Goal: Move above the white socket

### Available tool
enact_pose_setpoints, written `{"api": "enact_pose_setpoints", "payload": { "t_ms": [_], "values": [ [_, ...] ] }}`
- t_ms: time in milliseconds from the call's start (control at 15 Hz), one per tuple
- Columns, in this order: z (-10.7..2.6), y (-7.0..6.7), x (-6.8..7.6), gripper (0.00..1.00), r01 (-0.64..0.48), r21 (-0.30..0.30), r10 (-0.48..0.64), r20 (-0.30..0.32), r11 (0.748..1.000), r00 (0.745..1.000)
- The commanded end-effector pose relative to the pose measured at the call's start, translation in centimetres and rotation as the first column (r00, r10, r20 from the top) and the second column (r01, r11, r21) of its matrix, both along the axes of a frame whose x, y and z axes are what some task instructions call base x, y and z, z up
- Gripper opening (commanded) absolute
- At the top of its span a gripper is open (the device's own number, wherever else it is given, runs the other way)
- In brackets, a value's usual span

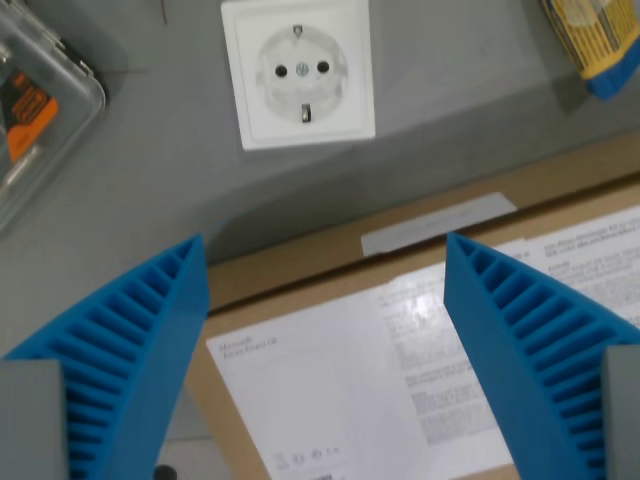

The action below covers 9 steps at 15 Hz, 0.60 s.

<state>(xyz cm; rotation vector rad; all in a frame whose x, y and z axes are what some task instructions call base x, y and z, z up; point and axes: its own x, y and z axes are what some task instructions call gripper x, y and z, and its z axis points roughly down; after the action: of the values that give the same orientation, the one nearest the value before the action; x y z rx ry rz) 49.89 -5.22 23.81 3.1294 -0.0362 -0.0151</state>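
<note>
In the wrist view, the white socket (298,72) lies flat on the grey table (150,190) near the top edge, a little to the wrist view's left of centre, its two pin holes and earth clips facing up at the camera. The gripper (325,255) hangs lower in the picture, its blue ribbed jaws spread wide apart with nothing between them, so it carries no load. Under the jaws lies a brown cardboard box (300,270) with a white printed label (400,370), not the socket; I judge the arm must travel toward the top of the view to centre over it. A clear plastic case (40,100) sits at the left edge and a yellow-and-blue packet (600,40) at the top right, both apart from the socket.
</note>
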Motion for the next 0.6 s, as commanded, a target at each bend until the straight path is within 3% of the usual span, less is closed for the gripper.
{"api": "enact_pose_setpoints", "payload": {
  "t_ms": [67, 600],
  "values": [
    [-0.9, 0.1, 1.7, 1.0, -0.046, 0.039, 0.047, -0.031, 0.998, 0.998],
    [-3.1, 0.2, 3.1, 1.0, -0.052, 0.04, 0.053, -0.018, 0.998, 0.998]
  ]
}}
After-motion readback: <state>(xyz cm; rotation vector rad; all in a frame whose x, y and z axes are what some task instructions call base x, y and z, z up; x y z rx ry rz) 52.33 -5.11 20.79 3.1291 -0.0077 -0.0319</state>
